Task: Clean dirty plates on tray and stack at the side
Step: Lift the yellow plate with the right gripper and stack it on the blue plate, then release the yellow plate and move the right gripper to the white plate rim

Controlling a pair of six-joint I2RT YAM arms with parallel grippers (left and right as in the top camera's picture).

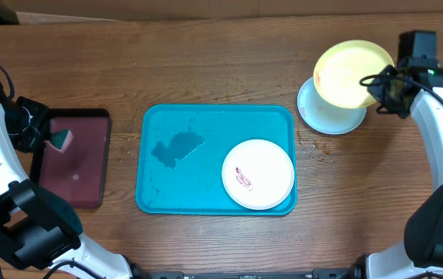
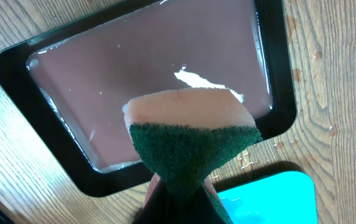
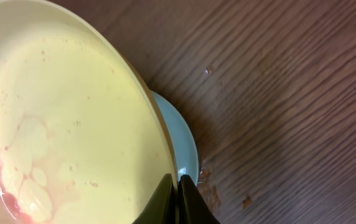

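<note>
Jaws clamped on its rim, the right gripper [image 1: 378,82] holds the yellow plate [image 1: 349,74] tilted above the light blue plate [image 1: 326,120] at upper right; the left gripper [image 1: 49,136], far left, pinches a sponge [image 1: 61,140].

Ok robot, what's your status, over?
Left pincer shut on sponge, over maroon tray. Right pincer shut on yellow plate, by its rim, above blue plate. White plate on turquoise tray, smeared. Nothing in the way.

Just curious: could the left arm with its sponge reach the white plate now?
Probably yes: the white plate lies uncovered on the tray, with nothing between it and the left gripper holding the sponge.
</note>
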